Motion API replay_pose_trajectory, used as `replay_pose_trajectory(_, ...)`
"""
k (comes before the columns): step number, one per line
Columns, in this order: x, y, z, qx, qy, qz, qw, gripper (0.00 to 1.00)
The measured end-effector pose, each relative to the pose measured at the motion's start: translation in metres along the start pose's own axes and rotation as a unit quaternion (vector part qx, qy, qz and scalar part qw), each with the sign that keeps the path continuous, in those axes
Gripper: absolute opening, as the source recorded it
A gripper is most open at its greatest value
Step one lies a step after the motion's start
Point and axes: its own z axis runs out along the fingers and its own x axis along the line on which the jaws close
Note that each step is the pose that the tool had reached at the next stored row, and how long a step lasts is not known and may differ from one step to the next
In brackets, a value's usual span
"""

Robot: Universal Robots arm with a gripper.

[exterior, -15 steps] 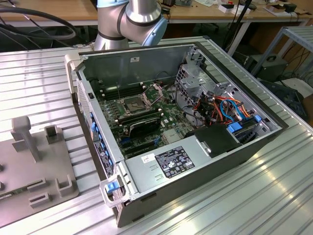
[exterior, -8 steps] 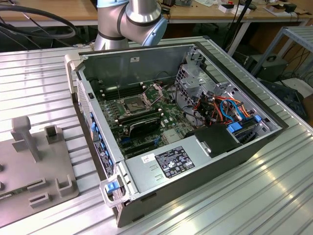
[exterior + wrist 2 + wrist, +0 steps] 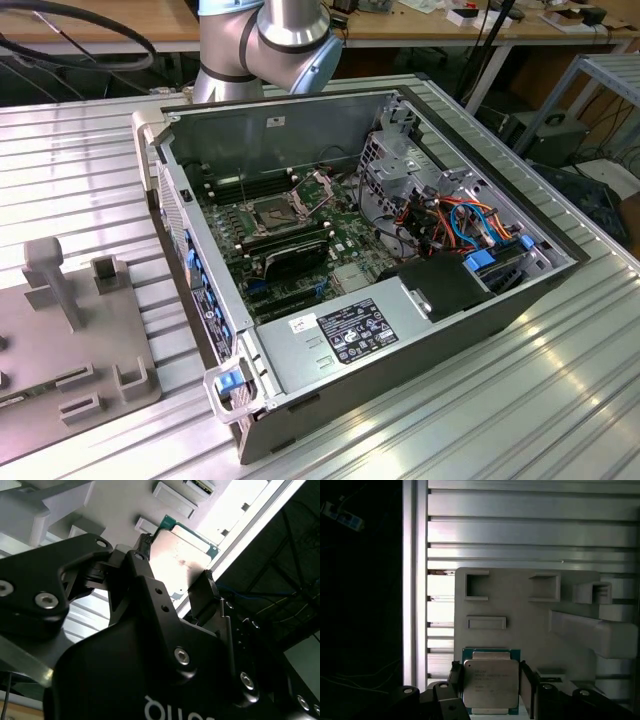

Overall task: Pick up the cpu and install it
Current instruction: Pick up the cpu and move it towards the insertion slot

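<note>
The cpu point(image 3: 491, 684) is a small square chip with a dull silver top and a green rim. It hangs above the edge of a grey fixture plate point(image 3: 520, 611). My gripper point(image 3: 491, 677) stands over it, one black finger point(image 3: 456, 676) against each of two opposite sides, shut on the chip. In the second wrist view the cpu point(image 3: 182, 555) sits between the same fingertips point(image 3: 207, 576) of the gripper point(image 3: 177, 557). In the exterior view the dark square socket point(image 3: 272, 212) with its metal frame hinged up sits on the motherboard inside the open computer case point(image 3: 400, 330).
The grey fixture plate point(image 3: 60, 345) with raised blocks and slots lies on the ribbed metal table point(image 3: 560, 400) at the exterior view's left. Memory sticks point(image 3: 292, 246), coloured cables point(image 3: 455, 215) and a power supply point(image 3: 350, 335) fill the case. The arm's base point(image 3: 262, 40) rises behind it.
</note>
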Motion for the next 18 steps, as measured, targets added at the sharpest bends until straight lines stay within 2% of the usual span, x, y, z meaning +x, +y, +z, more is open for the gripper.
replay_pose_trajectory(13,-0.0002,-0.0002,-0.0152,0.0000,0.0000,0.000,1.00000,0.55)
replay_pose_trajectory(18,-0.0002,-0.0002,-0.0172,-0.0001,-0.0001,0.000,1.00000,0.55)
